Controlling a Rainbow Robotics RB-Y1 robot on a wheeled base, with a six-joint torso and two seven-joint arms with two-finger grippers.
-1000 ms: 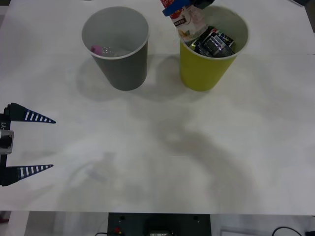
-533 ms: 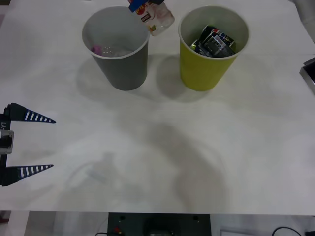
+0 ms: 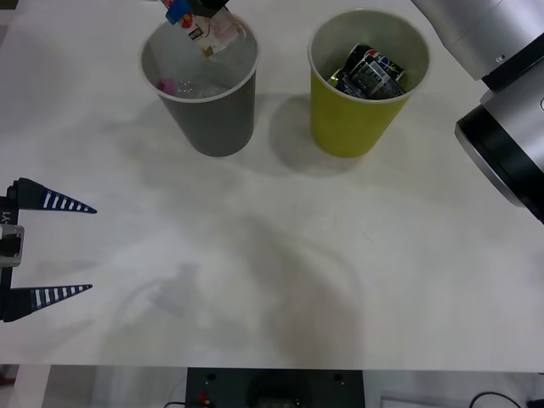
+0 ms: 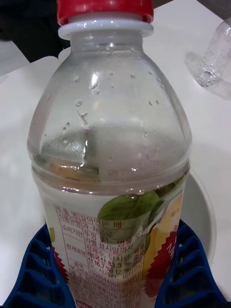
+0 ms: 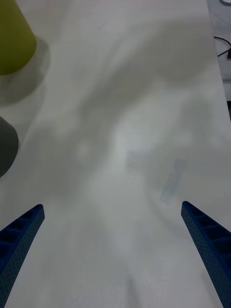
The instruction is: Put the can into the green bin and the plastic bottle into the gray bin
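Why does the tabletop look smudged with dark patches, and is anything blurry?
Front view: soft arm shadows mottle the white table; the small clear plastic bottle over the dark gray tapered bin looks slightly smeared. Left wrist view: the same broad shadows. Right wrist view: bottle sharp, its background soft.

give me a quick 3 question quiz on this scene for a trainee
1. True or false: the plastic bottle lies on the table.
2. Which bin holds the can: A) gray bin B) green bin?
3. Which gripper is open with nothing in it?

Key
1. False; the right gripper holds it over the gray bin.
2. B; the can is inside it.
3. The left gripper, beside the table's left edge.
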